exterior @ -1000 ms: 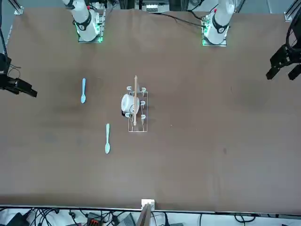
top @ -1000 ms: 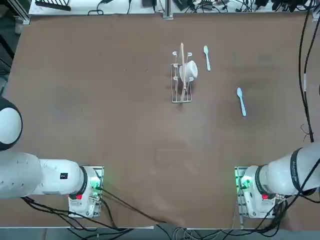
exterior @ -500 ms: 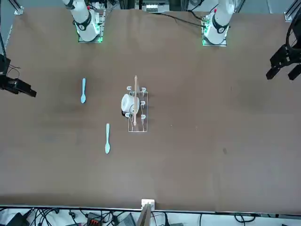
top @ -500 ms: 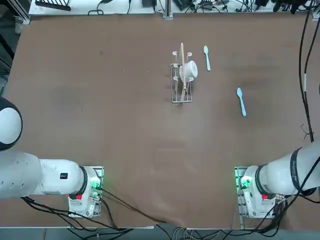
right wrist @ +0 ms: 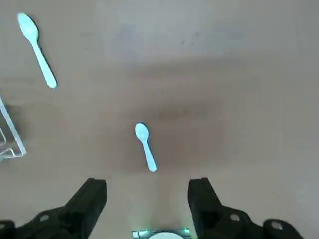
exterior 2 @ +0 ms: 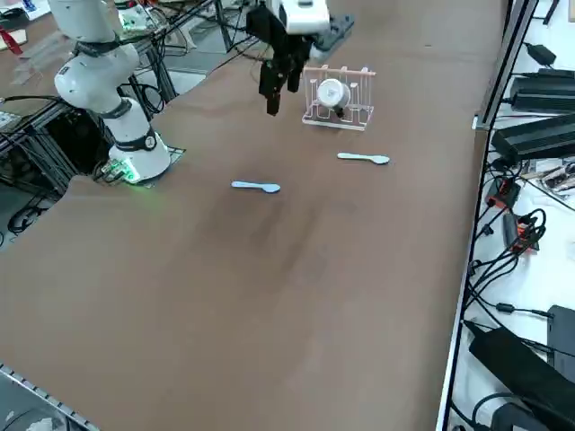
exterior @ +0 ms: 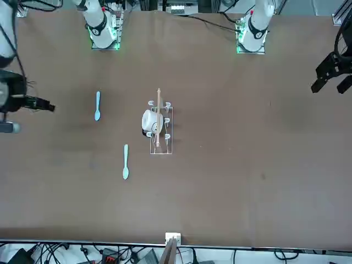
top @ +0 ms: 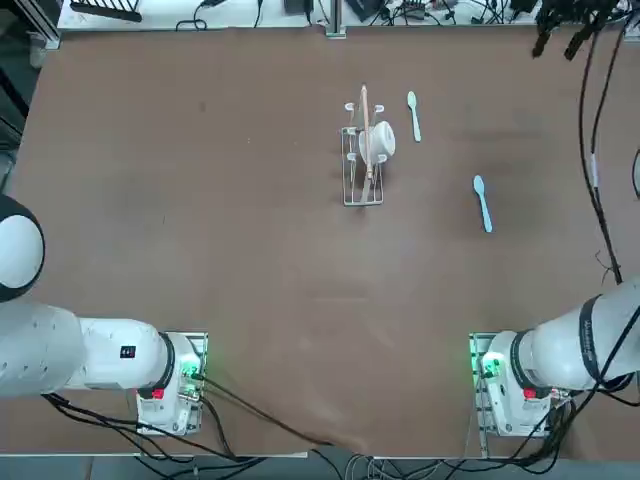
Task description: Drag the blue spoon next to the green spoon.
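I work in a robotics lab. My two white arms are bolted by metal base plates (top: pixel 505 392) with green indicator lights to a wide brown desk (top: pixel 250 260). Bundles of black cables (top: pixel 250 420) trail from the bases and hang over the desk's near edge. Beyond its far edge lie more cables and black electronics (top: pixel 420 10) on a white surface. Along that far edge, power supplies and adapters (exterior 2: pixel 539 135) sit on a white bench with wires running between them. Aluminium frame rails (exterior 2: pixel 499 54) stand at the desk's edge. A small clear rack (exterior 2: pixel 339 97) holding a white cup (exterior 2: pixel 332 92) stands on the desk.
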### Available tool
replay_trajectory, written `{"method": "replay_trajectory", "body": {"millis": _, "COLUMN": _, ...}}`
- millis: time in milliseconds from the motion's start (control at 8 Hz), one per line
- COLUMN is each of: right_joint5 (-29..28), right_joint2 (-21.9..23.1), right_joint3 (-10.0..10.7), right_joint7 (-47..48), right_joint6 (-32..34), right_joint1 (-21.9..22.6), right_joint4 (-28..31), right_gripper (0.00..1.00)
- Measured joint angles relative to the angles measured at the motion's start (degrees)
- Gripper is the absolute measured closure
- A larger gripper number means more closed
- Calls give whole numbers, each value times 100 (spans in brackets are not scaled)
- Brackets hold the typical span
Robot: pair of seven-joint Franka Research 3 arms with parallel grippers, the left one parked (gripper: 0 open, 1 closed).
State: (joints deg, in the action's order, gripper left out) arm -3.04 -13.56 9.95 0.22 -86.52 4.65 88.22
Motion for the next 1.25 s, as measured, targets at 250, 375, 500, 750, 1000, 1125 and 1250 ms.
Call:
{"method": "replay_trajectory", "body": {"millis": 250, "right_joint5": 0, "right_joint2": 232, "right_joint3": -3, "right_joint7": -7, "right_joint6": -1091, "right_joint1": 24, "right_joint4": 1041, "right_gripper": 0}}
{"method": "replay_trajectory", "body": {"millis": 375, "right_joint5": 0, "right_joint2": 441, "right_joint3": -8, "right_joint7": -7, "right_joint6": -1848, "right_joint1": 78, "right_joint4": 1782, "right_gripper": 0}}
{"method": "replay_trajectory", "body": {"millis": 500, "right_joint5": 0, "right_joint2": 665, "right_joint3": -14, "right_joint7": -7, "right_joint6": -2687, "right_joint1": 156, "right_joint4": 2613, "right_gripper": 0}}
{"method": "replay_trajectory", "body": {"millis": 750, "right_joint5": 1, "right_joint2": 954, "right_joint3": -24, "right_joint7": -6, "right_joint6": -4296, "right_joint1": 317, "right_joint4": 4150, "right_gripper": 0}}
{"method": "replay_trajectory", "body": {"millis": 1000, "right_joint5": 1, "right_joint2": 993, "right_joint3": -30, "right_joint7": -1, "right_joint6": -5160, "right_joint1": 520, "right_joint4": 4994, "right_gripper": 0}}
{"method": "replay_trajectory", "body": {"millis": 1125, "right_joint5": 0, "right_joint2": 998, "right_joint3": -31, "right_joint7": -1, "right_joint6": -5574, "right_joint1": 555, "right_joint4": 5299, "right_gripper": 0}}
{"method": "replay_trajectory", "body": {"millis": 1250, "right_joint5": 0, "right_joint2": 988, "right_joint3": -31, "right_joint7": -1, "right_joint6": -6141, "right_joint1": 570, "right_joint4": 5675, "right_gripper": 0}}
